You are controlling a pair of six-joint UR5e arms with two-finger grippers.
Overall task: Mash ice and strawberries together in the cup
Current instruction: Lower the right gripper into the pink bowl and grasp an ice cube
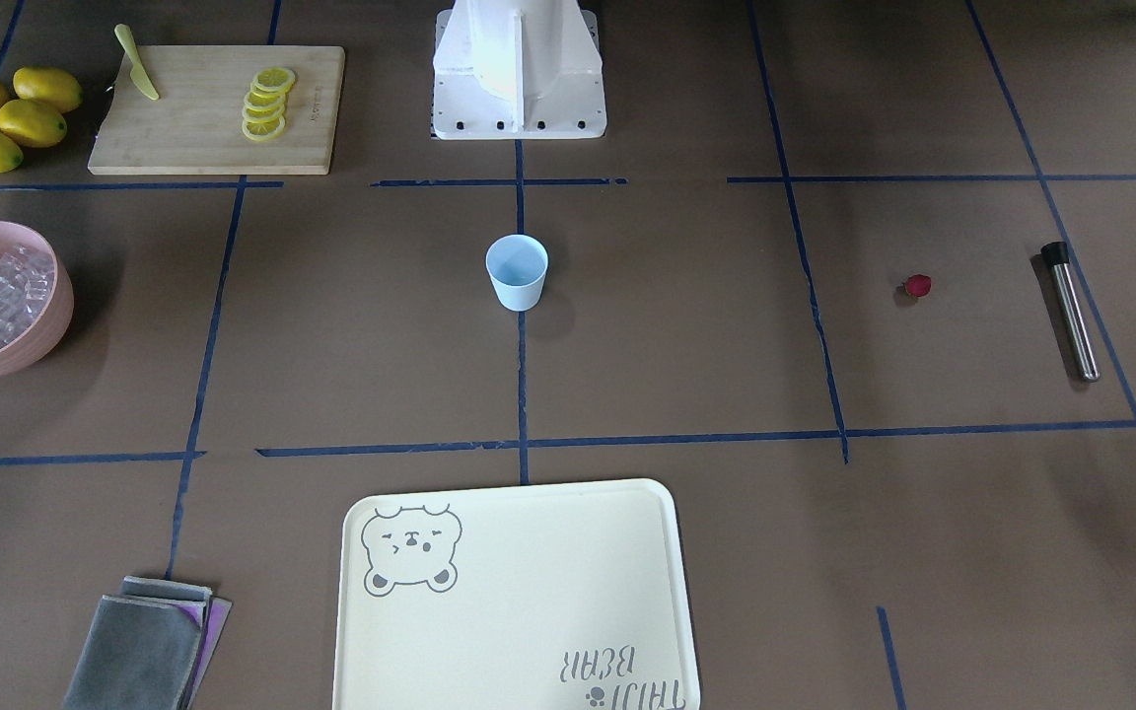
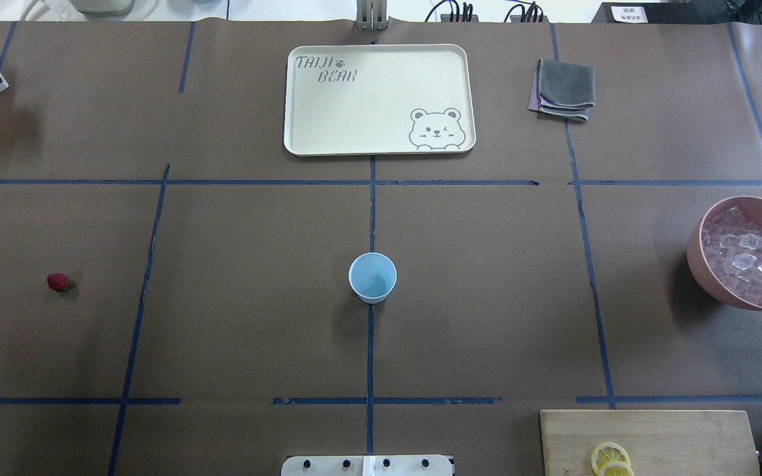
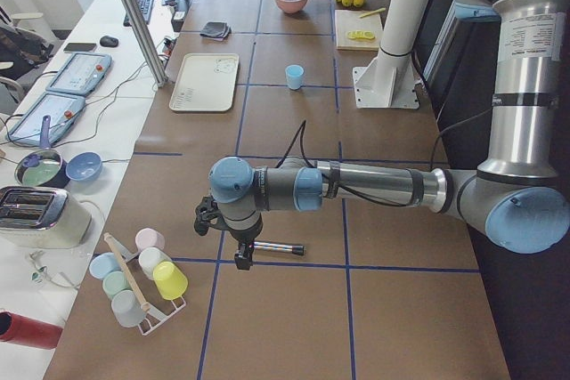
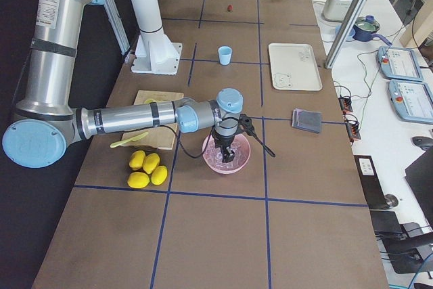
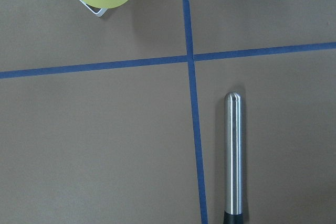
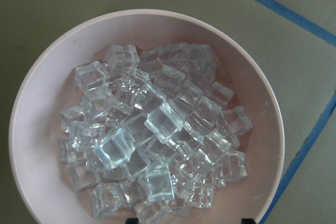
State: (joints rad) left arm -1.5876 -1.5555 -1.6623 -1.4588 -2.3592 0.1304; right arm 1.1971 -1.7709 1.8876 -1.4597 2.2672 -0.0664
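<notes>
Small pale-blue plastic cup [image 2: 372,277] stands upright at table [image 2: 235,297] centre on the blue tape line, nothing visible inside. One dark-red strawberry [image 2: 57,282] lies on the robot's left side, well apart from the cup. Clear ice cubes [image 6: 152,135] are piled in a round pink bowl [image 6: 252,77] on the far right. Right gripper [image 4: 226,156] hangs just over the ice, dark fingertips [image 6: 249,221] spread wide. Left gripper [image 3: 242,258] hovers above a steel rod with a black end [image 5: 232,156]; can't tell its jaw state
</notes>
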